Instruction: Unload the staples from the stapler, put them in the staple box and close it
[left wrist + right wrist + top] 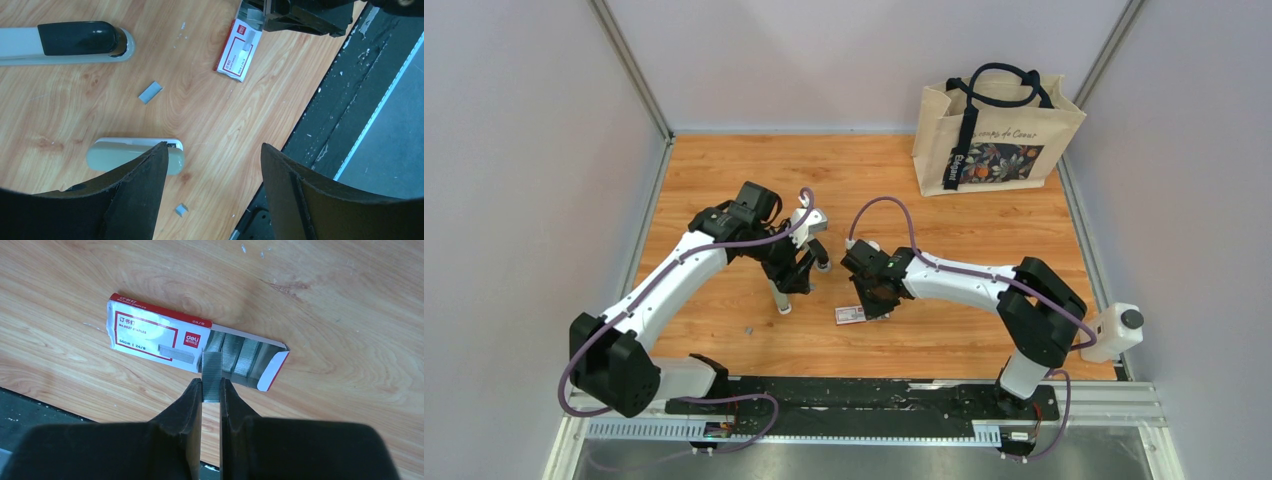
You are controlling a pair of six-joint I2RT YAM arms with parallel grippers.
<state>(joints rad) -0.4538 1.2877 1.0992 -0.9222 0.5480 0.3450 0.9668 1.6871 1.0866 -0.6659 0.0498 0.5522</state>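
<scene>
Wooden table; grey walls | right gripper pinches staple strip over open staple box | left gripper wide, empty | stapler upper left, left-wrist view | risk: thin pinch; strip may snap, scatter

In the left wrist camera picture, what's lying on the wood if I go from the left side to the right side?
black-topped stapler → grey staple strip → tiny staple bit → red-and-white staple box. The pale stapler overlaps others, so it's left out.
</scene>
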